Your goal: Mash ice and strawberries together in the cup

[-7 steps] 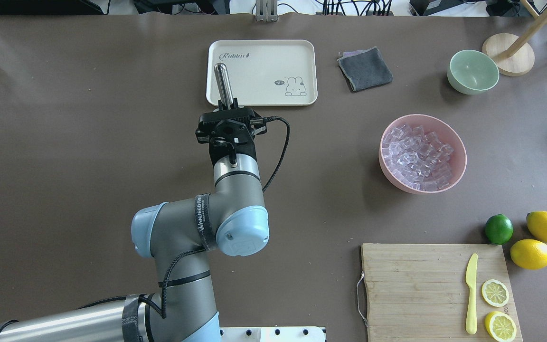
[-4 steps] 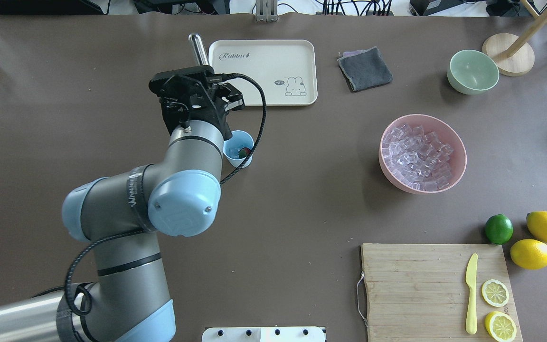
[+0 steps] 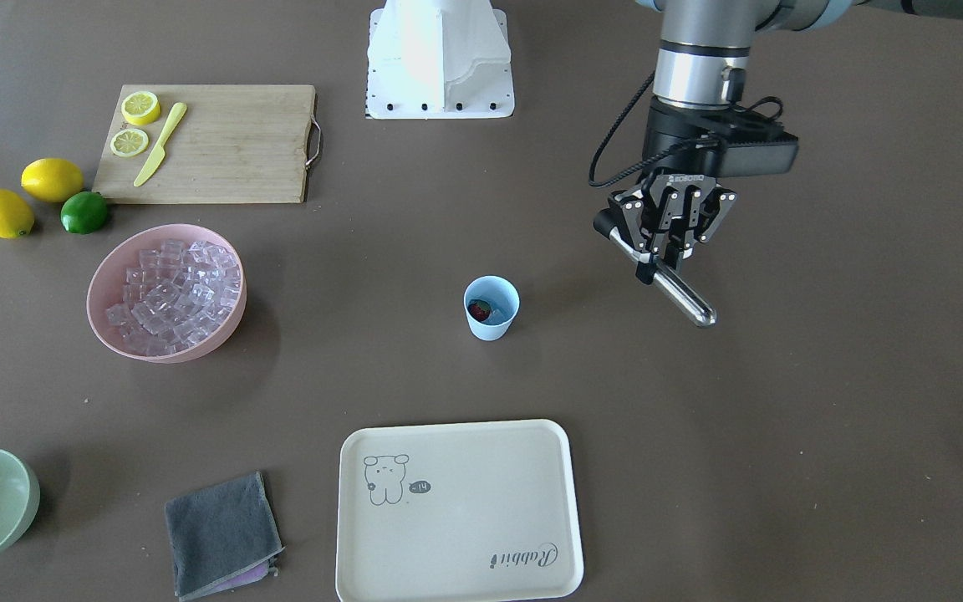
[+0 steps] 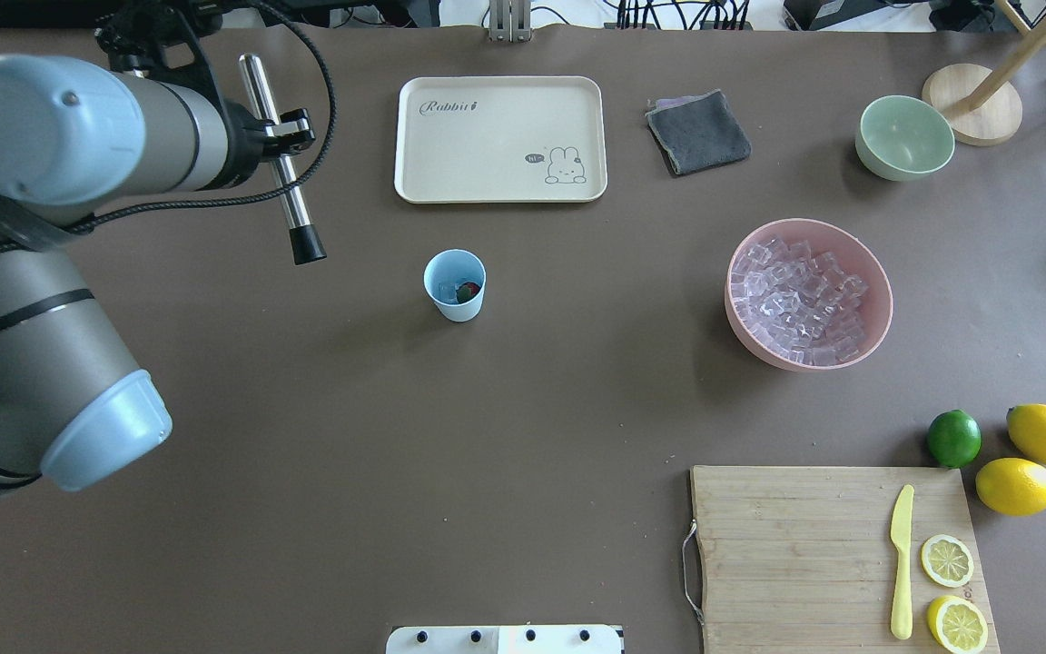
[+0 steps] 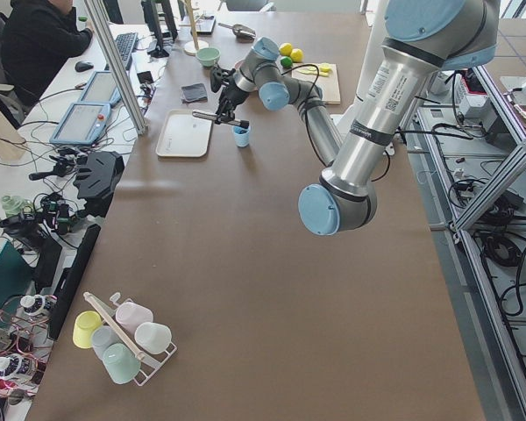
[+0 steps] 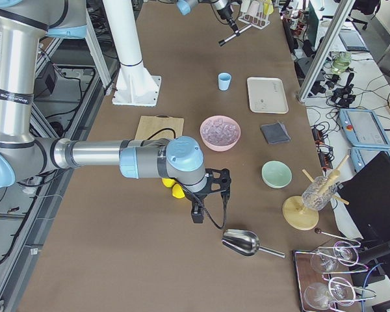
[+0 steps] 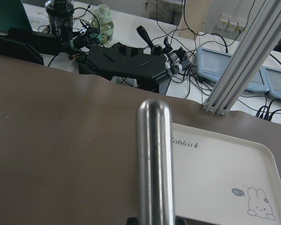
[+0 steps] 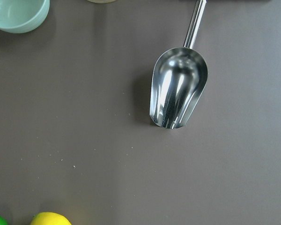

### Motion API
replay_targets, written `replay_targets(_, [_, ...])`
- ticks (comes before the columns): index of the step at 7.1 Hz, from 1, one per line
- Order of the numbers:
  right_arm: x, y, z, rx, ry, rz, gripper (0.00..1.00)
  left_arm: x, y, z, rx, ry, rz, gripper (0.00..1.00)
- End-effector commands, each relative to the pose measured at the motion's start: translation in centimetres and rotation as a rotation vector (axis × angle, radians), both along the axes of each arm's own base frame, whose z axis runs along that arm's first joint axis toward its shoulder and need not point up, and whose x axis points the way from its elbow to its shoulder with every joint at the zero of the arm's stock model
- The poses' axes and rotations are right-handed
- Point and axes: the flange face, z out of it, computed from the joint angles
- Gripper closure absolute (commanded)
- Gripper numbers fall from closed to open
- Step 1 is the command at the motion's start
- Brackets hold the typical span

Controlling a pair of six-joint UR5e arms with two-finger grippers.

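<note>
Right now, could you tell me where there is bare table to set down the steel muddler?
The stretch between the pale-blue plastic cup and the pink ice bowl is bare, as is the cream rabbit tray. Crowded: around the yellow lemons by the wooden cutting board.

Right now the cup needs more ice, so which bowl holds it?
The pink bowl, heaped with clear ice cubes; the green bowl is empty.

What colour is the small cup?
Pale blue; the cup shows best in the overhead exterior view.
</note>
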Motion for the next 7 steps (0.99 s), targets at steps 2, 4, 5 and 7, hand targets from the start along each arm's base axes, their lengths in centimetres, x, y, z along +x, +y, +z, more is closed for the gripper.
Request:
replay_targets(2, [0.0,-0.1,-0.4,0.01,0.0,0.0,0.0,-11.6,-4.0,15.7,-0.22,-0.039,0.261,0.73])
replay_targets(4, [0.0,-0.2,-0.5,0.012,0.002,0.0,0.0,-15.2,-1.5,29.9,-0.266,-0.193,0.405,0.73])
replay_targets(5, [0.0,-0.2,-0.8,0.018,0.002,0.0,0.0,-16.7,-1.2,36.8,-0.259,-0.209,0.432,0.73])
replay_targets(7, [-0.1,-0.3,-0.9,0.018,0.002,-0.004,0.0,-18.0,1.3,45.9,-0.188,-0.206,0.447,0.73])
